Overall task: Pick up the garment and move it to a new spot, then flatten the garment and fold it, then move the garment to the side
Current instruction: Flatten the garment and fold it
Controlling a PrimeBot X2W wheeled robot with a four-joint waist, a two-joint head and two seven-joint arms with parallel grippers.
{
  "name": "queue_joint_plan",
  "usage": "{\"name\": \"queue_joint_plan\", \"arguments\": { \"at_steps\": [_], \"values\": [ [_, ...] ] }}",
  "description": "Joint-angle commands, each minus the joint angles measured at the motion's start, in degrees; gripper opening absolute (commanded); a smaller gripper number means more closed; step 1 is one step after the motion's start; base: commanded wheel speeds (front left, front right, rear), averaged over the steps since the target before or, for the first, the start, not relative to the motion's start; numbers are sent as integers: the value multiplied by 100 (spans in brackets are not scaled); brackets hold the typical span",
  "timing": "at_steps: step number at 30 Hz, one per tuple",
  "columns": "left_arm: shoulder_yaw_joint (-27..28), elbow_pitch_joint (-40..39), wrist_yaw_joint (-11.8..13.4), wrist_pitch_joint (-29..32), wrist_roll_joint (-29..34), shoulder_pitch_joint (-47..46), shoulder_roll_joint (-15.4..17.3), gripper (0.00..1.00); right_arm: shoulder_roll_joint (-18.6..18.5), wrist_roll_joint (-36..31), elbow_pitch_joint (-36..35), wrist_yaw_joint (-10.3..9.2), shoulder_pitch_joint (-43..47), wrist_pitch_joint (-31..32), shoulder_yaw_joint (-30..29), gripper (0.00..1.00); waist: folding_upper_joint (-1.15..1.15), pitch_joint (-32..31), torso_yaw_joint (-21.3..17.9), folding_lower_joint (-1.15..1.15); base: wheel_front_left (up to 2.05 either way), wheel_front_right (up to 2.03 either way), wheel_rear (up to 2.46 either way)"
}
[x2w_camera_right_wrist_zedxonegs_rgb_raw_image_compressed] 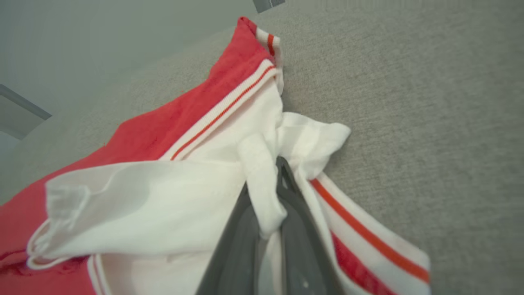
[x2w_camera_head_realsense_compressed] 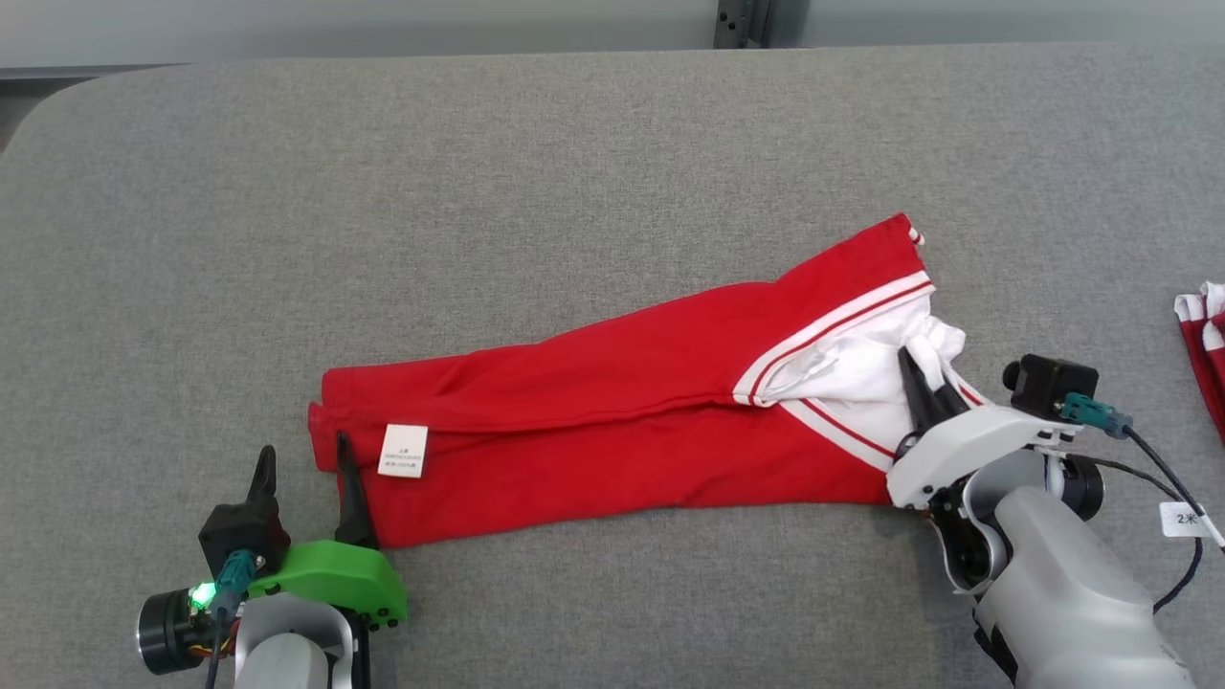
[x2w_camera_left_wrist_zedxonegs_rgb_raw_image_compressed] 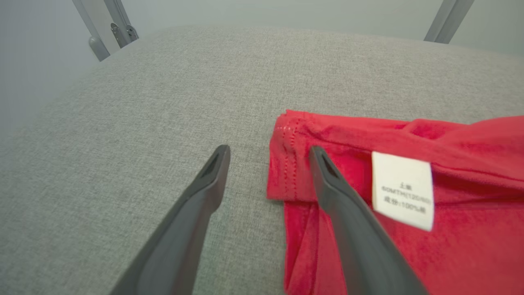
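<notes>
The garment (x2w_camera_head_realsense_compressed: 612, 421) is red with white striped trim and a white inner part, lying stretched across the grey table from lower left to upper right. A white label (x2w_camera_head_realsense_compressed: 403, 451) sits near its left end. My right gripper (x2w_camera_head_realsense_compressed: 917, 368) is shut on a bunched fold of the garment's white fabric (x2w_camera_right_wrist_zedxonegs_rgb_raw_image_compressed: 262, 192) at its right end. My left gripper (x2w_camera_head_realsense_compressed: 304, 459) stands open at the left end: one finger (x2w_camera_left_wrist_zedxonegs_rgb_raw_image_compressed: 327, 180) rests on the red hem (x2w_camera_left_wrist_zedxonegs_rgb_raw_image_compressed: 286, 164), the other finger (x2w_camera_left_wrist_zedxonegs_rgb_raw_image_compressed: 213, 172) is over bare table.
The grey padded table (x2w_camera_head_realsense_compressed: 478, 191) stretches wide behind and to the left of the garment. Another red and white cloth (x2w_camera_head_realsense_compressed: 1204, 335) lies at the right edge. A metal post (x2w_camera_head_realsense_compressed: 742, 21) stands behind the table's far edge.
</notes>
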Motion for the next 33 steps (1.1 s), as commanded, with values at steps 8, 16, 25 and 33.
{"name": "queue_joint_plan", "arguments": {
  "at_steps": [8, 16, 25, 33],
  "values": [
    [16, -7, 12, 0, 23, 38, 22, 100, -113, -251, -511, -13, 200, 9, -660, 0, 0, -115, -123, 0, 0, 0, 0],
    [-4, 28, -26, 0, 44, 83, 22, 100, 120, -228, -1200, -9, 345, 10, -286, 0, 0, -220, -154, 0, 0, 0, 0],
    [-94, 49, -40, 0, -33, 159, 23, 100, 218, 324, -1677, -9, 476, 10, 861, 0, 0, -320, 67, 0, 0, 0, 0],
    [-298, 26, -19, 1, -131, 172, 22, 100, 263, 773, -1741, -8, 267, 10, 1962, 0, 0, -333, 457, 0, 0, 0, 0]
  ]
}}
